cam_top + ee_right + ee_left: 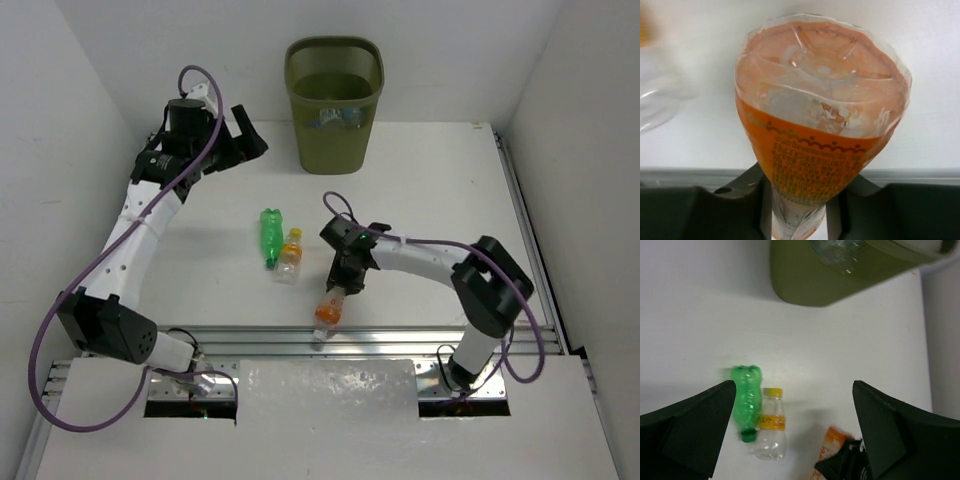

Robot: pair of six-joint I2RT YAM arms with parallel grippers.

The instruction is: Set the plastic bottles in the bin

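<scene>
My right gripper (343, 282) is shut on an orange-labelled bottle (329, 309), which fills the right wrist view (820, 125) and hangs over the table's front edge. A green bottle (269, 234) and a clear bottle with a yellow cap (289, 255) lie side by side mid-table; both also show in the left wrist view, the green bottle (746, 392) left of the clear bottle (771, 425). The olive-green bin (334, 100) stands at the back. My left gripper (248, 133) is open and empty, raised left of the bin.
A metal rail (400, 340) runs along the table's front edge. White walls close in the left, back and right sides. The bin's side (840, 275) fills the top of the left wrist view.
</scene>
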